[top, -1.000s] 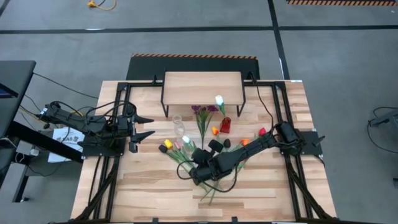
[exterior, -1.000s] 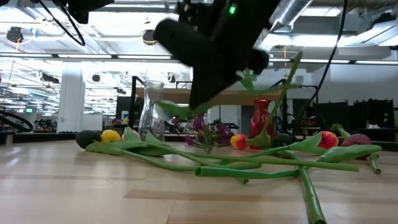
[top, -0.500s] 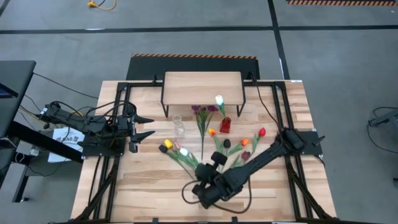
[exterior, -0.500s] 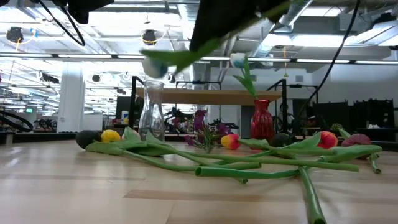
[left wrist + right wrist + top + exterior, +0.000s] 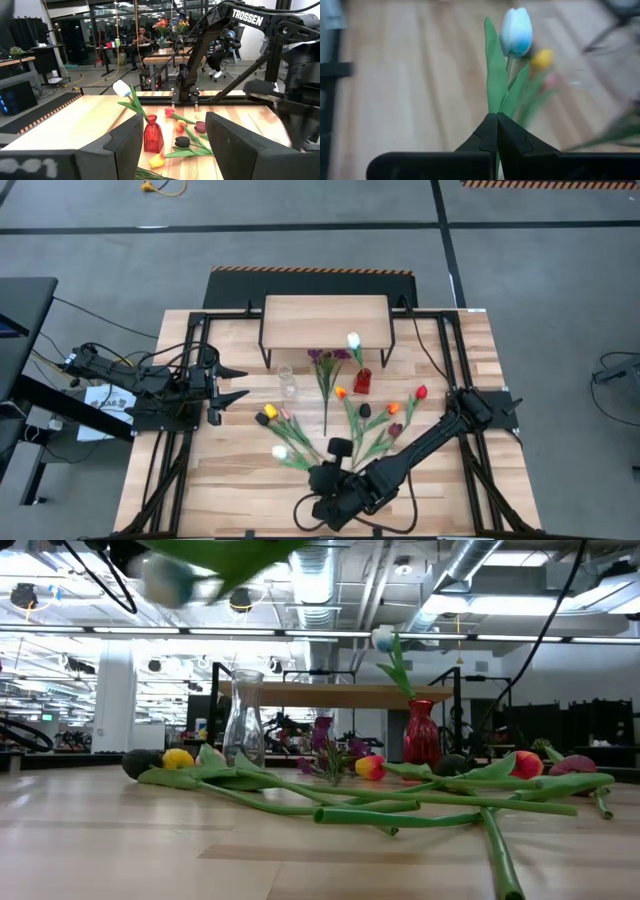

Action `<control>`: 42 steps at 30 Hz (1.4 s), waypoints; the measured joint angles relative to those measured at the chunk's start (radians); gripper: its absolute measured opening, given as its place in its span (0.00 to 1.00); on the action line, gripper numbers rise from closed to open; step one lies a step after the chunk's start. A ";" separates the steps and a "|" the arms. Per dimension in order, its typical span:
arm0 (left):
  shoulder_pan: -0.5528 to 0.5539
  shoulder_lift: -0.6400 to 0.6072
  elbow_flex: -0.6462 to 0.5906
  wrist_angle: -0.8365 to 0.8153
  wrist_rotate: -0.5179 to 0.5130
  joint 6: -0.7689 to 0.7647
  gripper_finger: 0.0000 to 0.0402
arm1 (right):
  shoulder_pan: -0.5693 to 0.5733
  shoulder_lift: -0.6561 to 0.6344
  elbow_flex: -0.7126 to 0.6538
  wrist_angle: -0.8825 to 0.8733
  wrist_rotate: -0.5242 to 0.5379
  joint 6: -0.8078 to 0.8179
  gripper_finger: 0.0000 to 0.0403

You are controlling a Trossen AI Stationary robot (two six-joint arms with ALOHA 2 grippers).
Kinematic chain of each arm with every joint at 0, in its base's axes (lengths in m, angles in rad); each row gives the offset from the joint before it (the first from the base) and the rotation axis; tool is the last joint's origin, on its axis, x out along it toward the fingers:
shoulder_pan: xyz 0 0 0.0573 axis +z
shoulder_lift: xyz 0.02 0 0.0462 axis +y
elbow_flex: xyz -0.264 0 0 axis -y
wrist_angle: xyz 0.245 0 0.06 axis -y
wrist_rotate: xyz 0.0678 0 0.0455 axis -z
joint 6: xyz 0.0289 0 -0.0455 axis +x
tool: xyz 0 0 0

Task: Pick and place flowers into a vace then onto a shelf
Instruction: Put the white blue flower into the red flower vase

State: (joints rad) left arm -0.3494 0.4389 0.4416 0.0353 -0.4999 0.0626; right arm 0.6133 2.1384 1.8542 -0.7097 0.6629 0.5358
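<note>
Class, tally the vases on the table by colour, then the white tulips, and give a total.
Clear glass vase: 1
Red vase: 1
White tulips: 2, one standing in the red vase, one held by the right gripper
Total: 4

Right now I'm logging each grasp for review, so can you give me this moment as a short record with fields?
right end effector: shut on the white tulip, lifted near the table's front edge
left end effector: open, holding nothing, waiting at the table's left side
red vase: upright, already holds a white-headed flower
clear vase: upright, no flower in it
shelf: nothing on top
loose flowers: lying on the table
</note>
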 joint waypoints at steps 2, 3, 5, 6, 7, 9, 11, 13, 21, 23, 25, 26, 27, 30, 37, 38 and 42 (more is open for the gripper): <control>0.000 0.000 0.000 0.000 0.000 0.000 0.51 | -0.010 0.000 0.000 0.062 -0.074 -0.059 0.00; 0.000 0.000 0.000 0.000 0.000 0.000 0.51 | -0.016 0.000 0.000 0.093 -0.110 -0.089 0.00; 0.000 0.000 0.000 0.000 0.000 0.000 0.51 | -0.026 0.000 0.000 0.151 -0.165 -0.156 0.00; 0.000 0.000 0.000 0.000 0.000 0.000 0.51 | -0.030 0.000 0.000 0.179 -0.187 -0.190 0.00; 0.000 0.000 0.000 -0.001 0.000 0.000 0.51 | -0.034 0.000 0.000 0.201 -0.205 -0.222 0.00; 0.000 0.000 0.000 -0.001 0.000 0.000 0.51 | -0.041 0.000 0.000 0.225 -0.241 -0.286 0.00; 0.000 0.000 0.000 -0.001 0.000 0.000 0.51 | -0.046 0.000 0.000 0.236 -0.274 -0.335 0.00; 0.000 0.000 0.000 -0.001 0.000 0.000 0.51 | -0.053 0.000 -0.001 0.236 -0.308 -0.351 0.00; 0.000 0.000 0.000 -0.009 0.000 0.000 0.51 | -0.068 -0.050 -0.121 0.323 -0.365 -0.369 0.00; 0.000 0.000 0.000 -0.011 0.000 0.000 0.51 | -0.067 -0.087 -0.172 0.388 -0.369 -0.381 0.00; 0.000 0.000 0.000 -0.019 0.000 0.000 0.51 | -0.059 -0.149 -0.255 0.442 -0.365 -0.389 0.00; 0.000 0.000 0.000 -0.020 0.000 -0.001 0.51 | -0.054 -0.183 -0.301 0.484 -0.355 -0.395 0.00; 0.000 0.000 0.000 -0.022 0.000 -0.002 0.51 | -0.047 -0.219 -0.354 0.537 -0.346 -0.402 0.00; 0.000 0.000 0.000 -0.025 0.000 -0.003 0.51 | -0.029 -0.337 -0.547 0.726 -0.307 -0.434 0.00; 0.000 0.000 0.000 -0.025 0.000 -0.006 0.51 | 0.037 -0.581 -0.986 1.185 -0.023 -0.501 0.00; 0.000 0.000 0.000 -0.024 0.000 -0.006 0.51 | 0.047 -0.600 -1.035 1.273 0.010 -0.538 0.00; 0.000 0.000 0.000 -0.022 0.000 -0.006 0.51 | 0.073 -0.640 -1.205 1.669 0.132 -0.732 0.00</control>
State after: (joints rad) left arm -0.3493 0.4385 0.4416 0.0130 -0.5003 0.0563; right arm 0.6863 1.4984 0.6490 0.9596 0.7947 -0.1962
